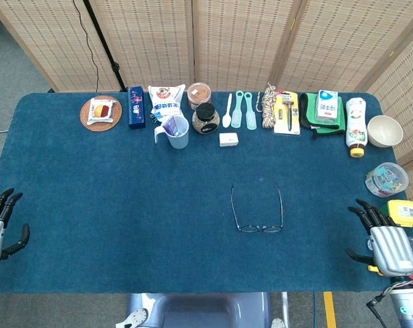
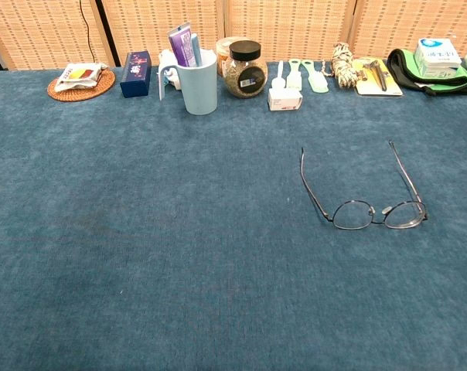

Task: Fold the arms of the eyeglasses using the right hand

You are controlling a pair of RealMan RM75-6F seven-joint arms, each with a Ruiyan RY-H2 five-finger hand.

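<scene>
The eyeglasses (image 2: 369,193) lie mid-table with both arms unfolded, lenses toward the robot. The right hand (image 1: 386,240) and left hand (image 1: 0,222) hover above the table's edges, fingers spread, holding nothing. No label is legible.

Bright, even overhead light, only faint soft shadows, no glare, both views sharp throughout

thin dark metal eyeglasses (image 2: 376,209) on matt blue cloth table (image 2: 141,255).
</scene>
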